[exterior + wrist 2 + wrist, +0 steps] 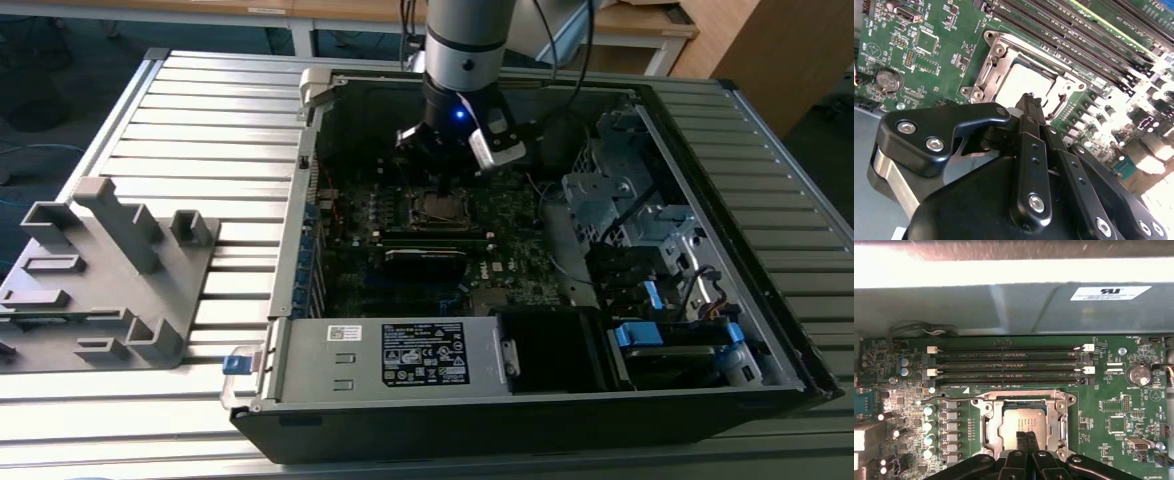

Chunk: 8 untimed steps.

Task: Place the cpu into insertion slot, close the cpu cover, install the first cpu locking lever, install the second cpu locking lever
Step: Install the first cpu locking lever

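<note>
The cpu [1024, 418] lies flat in the insertion slot [439, 208] on the green motherboard, its dull metal top showing in both wrist views [1021, 80]. The cpu cover [1058, 424], a silvery frame, lies down around it [991, 57]. A thin wire lever [946, 399] runs along the board from one corner of the socket. My gripper [1025, 436] hangs just over the chip's near edge with its fingers pressed together and nothing between them [1031, 99]. In the exterior view the gripper [445, 188] stands inside the open case, right above the socket.
Long black memory slots [1004, 365] run beside the socket. A grey box with a white label [400, 355] fills the case's front. Drive cages [627, 200] and blue clips [654, 335] sit at the exterior view's right. A grey fixture [107, 270] stands outside at the left.
</note>
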Each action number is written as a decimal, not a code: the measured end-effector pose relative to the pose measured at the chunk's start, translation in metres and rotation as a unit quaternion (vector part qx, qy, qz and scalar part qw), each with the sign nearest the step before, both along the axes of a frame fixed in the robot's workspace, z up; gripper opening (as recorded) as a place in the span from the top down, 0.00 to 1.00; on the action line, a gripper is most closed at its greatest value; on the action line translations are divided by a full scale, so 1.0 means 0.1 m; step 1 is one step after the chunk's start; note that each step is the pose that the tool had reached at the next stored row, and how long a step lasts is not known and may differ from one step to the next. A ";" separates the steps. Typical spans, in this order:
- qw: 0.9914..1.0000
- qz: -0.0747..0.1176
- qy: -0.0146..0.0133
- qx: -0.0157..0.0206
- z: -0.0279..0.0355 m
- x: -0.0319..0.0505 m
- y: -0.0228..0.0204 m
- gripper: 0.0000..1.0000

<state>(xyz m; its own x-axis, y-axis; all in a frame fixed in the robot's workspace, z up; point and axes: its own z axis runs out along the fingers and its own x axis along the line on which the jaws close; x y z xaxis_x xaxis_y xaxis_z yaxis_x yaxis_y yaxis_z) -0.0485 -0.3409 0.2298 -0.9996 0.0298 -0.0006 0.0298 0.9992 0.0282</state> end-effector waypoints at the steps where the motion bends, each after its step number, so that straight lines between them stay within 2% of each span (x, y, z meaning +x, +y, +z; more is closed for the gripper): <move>1: 1.000 0.000 0.000 0.000 0.018 0.000 0.000 0.90; 8: 1.000 0.000 0.000 0.000 0.128 0.000 0.000 0.90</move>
